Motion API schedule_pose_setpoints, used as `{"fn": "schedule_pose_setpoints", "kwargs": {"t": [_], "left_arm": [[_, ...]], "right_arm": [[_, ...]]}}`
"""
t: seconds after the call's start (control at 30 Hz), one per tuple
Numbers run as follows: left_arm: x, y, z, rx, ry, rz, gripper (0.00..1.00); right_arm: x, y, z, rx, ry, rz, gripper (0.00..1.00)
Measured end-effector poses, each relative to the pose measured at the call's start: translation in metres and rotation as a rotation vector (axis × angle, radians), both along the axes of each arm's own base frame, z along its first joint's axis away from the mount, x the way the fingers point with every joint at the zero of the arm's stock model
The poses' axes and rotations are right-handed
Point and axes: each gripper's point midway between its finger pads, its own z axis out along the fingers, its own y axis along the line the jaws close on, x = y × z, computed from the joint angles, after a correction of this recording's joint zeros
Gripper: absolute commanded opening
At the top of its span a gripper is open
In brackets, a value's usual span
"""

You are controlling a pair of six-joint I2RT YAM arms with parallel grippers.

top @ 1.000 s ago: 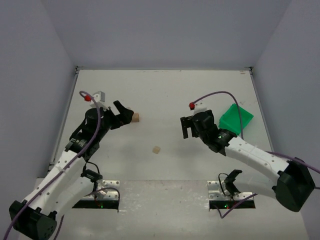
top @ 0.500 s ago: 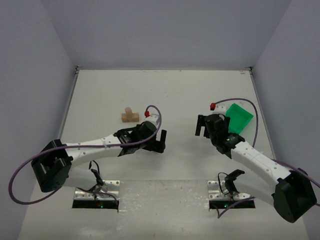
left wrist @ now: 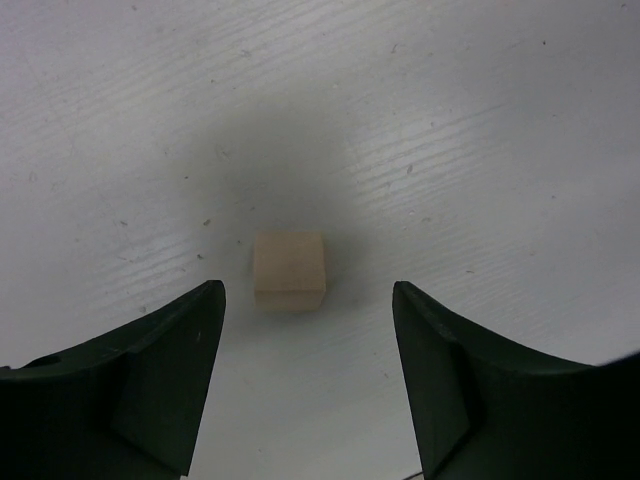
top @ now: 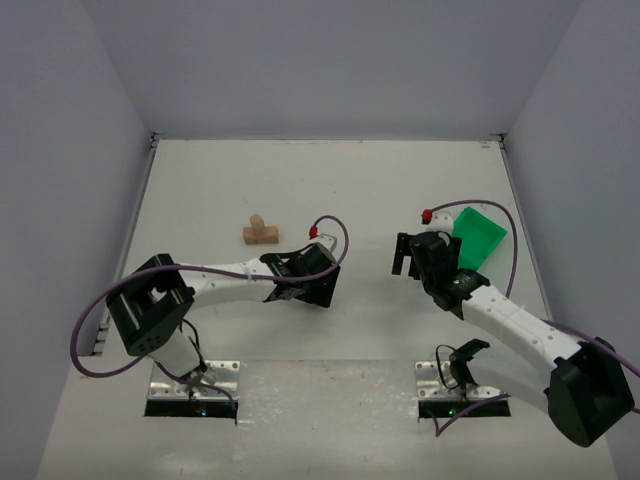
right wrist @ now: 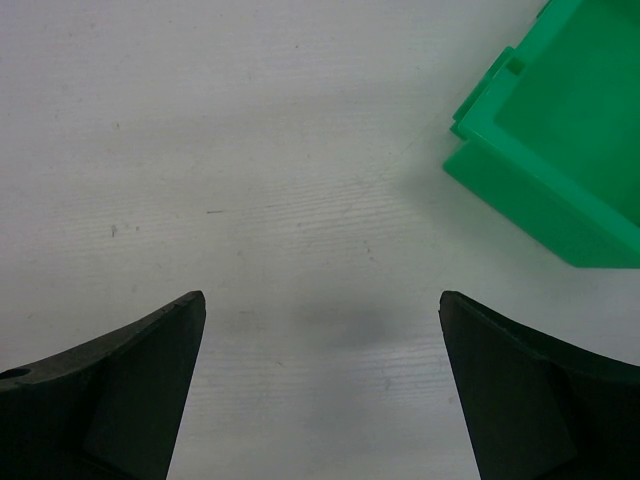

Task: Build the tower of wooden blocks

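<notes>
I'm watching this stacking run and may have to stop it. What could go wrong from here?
1. The cube lies off-centre between the open jaws of the left gripper, nearer one finger, so closing may nudge or twist it rather than grip it squarely.
2. The wood block tower already carries an upright piece; setting another block on it could tip it.

My overhead camera looks down from high behind the rig, far enough to take in the whole table (top: 200,180). My left wrist camera looks down at a slant, close over one cube (left wrist: 289,268). My right wrist camera, less close, shares the green bin (right wrist: 560,150) with the overhead.
</notes>
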Motion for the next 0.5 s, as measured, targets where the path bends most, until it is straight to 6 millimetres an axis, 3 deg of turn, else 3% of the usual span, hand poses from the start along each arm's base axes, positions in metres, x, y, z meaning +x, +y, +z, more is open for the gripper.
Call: {"fn": "schedule_pose_setpoints", "kwargs": {"t": [0.5], "left_arm": [[-0.0013, 0.0075, -0.0082, 0.048, 0.012, 0.004, 0.49]], "right_arm": [[0.0003, -0.0004, 0.0019, 0.001, -0.007, -0.002, 0.99]]}}
